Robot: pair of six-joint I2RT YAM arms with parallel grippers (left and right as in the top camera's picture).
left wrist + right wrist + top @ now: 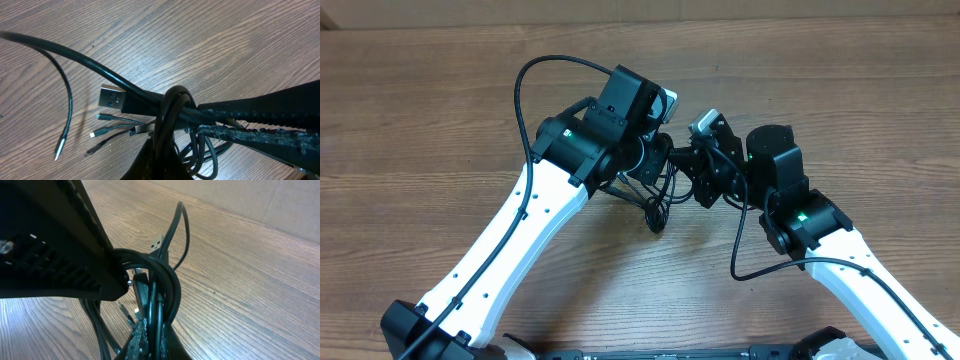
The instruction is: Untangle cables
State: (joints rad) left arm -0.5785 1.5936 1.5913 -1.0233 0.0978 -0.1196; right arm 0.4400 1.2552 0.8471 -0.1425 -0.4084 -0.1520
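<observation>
The cables (656, 208) are a knot of thin black cords held between both grippers above the wooden table, with loops hanging down. In the left wrist view the bundle (172, 117) forms a tight loop, with a USB plug (111, 97) and several small connectors (102, 132) sticking out to the left. My left gripper (161, 159) is shut on the bundle from above. My right gripper (156, 337) is shut on several strands (160, 290). The two grippers meet at the table's middle, left (662, 165) and right (696, 172), nearly touching.
A loose cable end (62, 142) with a light tip hangs at the left of the left wrist view. The wooden table (440, 90) spreads all round. A thick arm cable (535, 90) arcs over the left arm, and another (745, 265) loops by the right arm.
</observation>
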